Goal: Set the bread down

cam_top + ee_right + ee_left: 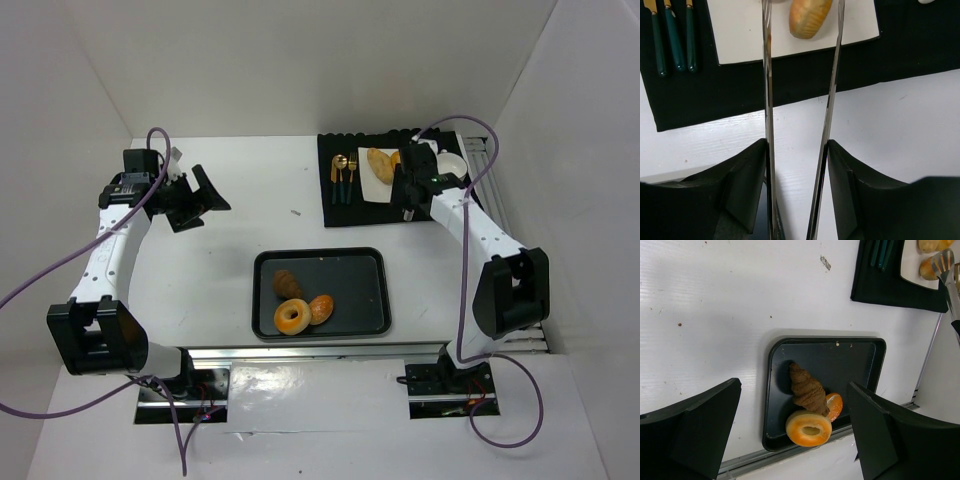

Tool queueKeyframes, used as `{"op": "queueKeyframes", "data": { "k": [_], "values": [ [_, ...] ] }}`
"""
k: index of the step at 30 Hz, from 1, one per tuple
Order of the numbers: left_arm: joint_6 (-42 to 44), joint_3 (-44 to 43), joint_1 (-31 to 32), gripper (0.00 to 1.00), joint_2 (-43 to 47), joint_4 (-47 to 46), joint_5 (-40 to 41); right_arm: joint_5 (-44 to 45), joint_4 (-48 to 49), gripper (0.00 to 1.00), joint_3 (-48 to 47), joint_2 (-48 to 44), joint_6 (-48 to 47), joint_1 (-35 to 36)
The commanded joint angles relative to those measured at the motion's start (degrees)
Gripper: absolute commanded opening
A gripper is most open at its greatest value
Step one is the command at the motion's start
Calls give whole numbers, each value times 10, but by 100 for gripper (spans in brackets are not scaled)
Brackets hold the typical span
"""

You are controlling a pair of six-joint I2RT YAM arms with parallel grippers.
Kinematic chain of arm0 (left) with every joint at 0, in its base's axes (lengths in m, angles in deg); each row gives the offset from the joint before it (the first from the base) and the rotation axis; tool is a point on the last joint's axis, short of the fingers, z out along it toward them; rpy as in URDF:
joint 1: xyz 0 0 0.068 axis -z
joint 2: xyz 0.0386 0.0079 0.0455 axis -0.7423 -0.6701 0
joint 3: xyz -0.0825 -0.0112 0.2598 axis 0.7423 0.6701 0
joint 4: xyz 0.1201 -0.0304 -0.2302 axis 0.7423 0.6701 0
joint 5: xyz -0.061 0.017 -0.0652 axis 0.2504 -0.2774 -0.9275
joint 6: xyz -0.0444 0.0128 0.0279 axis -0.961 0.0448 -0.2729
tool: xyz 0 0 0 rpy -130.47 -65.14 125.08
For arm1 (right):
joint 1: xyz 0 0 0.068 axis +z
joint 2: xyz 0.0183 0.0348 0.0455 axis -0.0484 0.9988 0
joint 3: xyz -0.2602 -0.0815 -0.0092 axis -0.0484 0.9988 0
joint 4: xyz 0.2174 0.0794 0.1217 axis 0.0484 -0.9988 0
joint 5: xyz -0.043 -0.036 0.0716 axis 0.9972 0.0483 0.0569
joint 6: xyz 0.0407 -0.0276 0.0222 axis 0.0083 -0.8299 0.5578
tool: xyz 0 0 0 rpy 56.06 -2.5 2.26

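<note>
Right jaws pinch tongs (767,100) astride a roll (810,17); overhead hides this.

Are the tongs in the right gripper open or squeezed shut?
Open: in the right wrist view the tongs show two metal arms well apart, with the bread roll on the white plate visible between them.

Golden bread roll (809,19) on white plate (740,35)

Slim silver metal tongs (767,90) are polished mirror-bright. Black rectangular placemat (795,80) is read as matt cloth. White square plate (740,30) is finished smooth, matt. Dark rectangular tray (860,365) is finished satin-smooth. Tan ring-shaped bagel (795,427) is glazed glossy; white tabletop (715,315) is finished smooth.
</note>
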Motion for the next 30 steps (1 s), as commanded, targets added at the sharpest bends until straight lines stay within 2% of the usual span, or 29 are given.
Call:
{"op": "queueKeyframes", "data": {
  "k": [1,17,22,26,30],
  "values": [
    [2,-9,-4,100,11,-11,-9,7,28,58,0,-12,-2,6],
    [2,-9,-4,100,16,-4,-9,39,-12,58,-63,-83,-2,24],
    [2,-9,-4,100,16,-4,-9,-5,2,58,-36,-95,-15,72],
    [2,-9,-4,100,16,-4,-9,-56,52,58,-1,-100,-29,127],
    [-5,-3,-4,100,21,-4,5,-86,94,58,-32,-31,-23,181]
  ]
}}
